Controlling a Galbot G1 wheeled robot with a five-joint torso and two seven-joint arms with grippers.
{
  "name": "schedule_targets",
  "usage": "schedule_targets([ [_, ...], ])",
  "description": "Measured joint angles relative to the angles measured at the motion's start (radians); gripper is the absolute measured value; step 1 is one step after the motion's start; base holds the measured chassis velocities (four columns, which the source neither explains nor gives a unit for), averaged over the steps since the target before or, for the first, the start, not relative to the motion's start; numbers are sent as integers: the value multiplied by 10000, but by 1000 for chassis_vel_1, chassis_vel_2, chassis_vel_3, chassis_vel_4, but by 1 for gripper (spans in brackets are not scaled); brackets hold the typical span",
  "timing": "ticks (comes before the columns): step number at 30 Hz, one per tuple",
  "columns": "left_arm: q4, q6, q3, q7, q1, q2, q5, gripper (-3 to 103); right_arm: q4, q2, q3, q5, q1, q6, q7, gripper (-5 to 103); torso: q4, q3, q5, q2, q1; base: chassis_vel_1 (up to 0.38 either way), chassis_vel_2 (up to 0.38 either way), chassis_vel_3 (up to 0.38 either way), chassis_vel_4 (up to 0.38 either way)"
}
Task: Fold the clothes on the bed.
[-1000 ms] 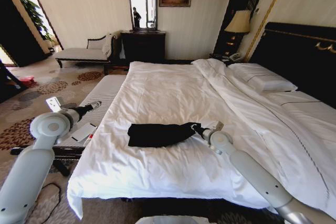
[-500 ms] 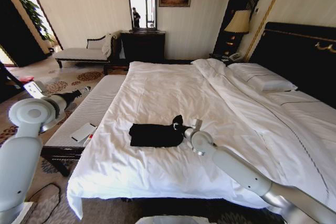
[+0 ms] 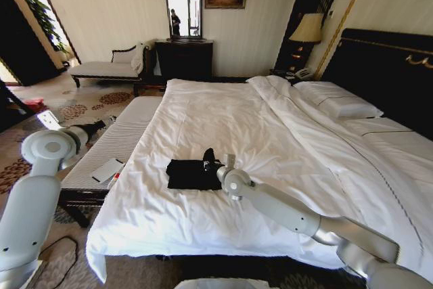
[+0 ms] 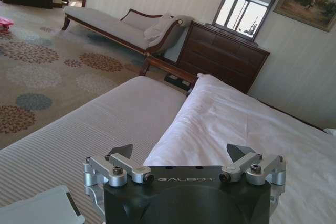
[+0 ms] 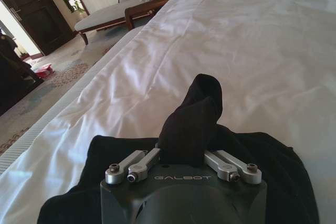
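Observation:
The clothes (image 3: 186, 174) are a black shirt bunched into a short bundle on the white bed (image 3: 216, 113), near its foot end. My right gripper (image 3: 211, 164) sits at the bundle's right end, shut on a raised fold of the black fabric. In the right wrist view that fold (image 5: 195, 109) stands up between the closed fingers of the right gripper (image 5: 181, 155), with the rest of the shirt (image 5: 273, 171) spread below. My left gripper (image 4: 180, 150) hangs open and holds nothing, above the striped bench (image 4: 105, 124) beside the bed (image 4: 236, 124); it is also seen from the head (image 3: 107, 121).
The striped bench (image 3: 125, 140) runs along the bed's left side with a white pad (image 3: 107, 169) on it. Pillows (image 3: 338, 103) and a dark headboard (image 3: 385, 72) lie on the right. A chaise (image 3: 108, 68), dresser (image 3: 184, 59) and lamp (image 3: 308, 28) line the far wall.
My right gripper has travelled left across the shirt, dragging its right edge along, so the bundle is now shorter. My left arm has barely moved.

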State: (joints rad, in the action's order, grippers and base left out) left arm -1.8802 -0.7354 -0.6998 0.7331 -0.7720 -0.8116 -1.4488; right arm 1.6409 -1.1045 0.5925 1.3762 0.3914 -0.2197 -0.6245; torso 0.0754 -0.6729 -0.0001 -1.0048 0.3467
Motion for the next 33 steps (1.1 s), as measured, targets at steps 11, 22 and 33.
schedule_targets([
  [11, -33, 0, -135, -25, -186, 93, 42, 100, -746, -1302, 558, -439, -213, 85, -120, 10, -2, 0, -2, 0, 0, 0, 0, 0, 0],
  [22, -192, 0, -149, -28, -327, 155, 52, 100, -951, -1747, 620, -1148, 181, 536, 28, 52, -3, 1, 0, 0, 0, 0, 0, 0, 0],
  [33, -265, 0, -394, -25, -517, 189, 17, 100, 396, -1837, 706, -634, -542, 901, -122, 90, -3, 1, 0, -1, 0, 0, 0, 0, 0],
])
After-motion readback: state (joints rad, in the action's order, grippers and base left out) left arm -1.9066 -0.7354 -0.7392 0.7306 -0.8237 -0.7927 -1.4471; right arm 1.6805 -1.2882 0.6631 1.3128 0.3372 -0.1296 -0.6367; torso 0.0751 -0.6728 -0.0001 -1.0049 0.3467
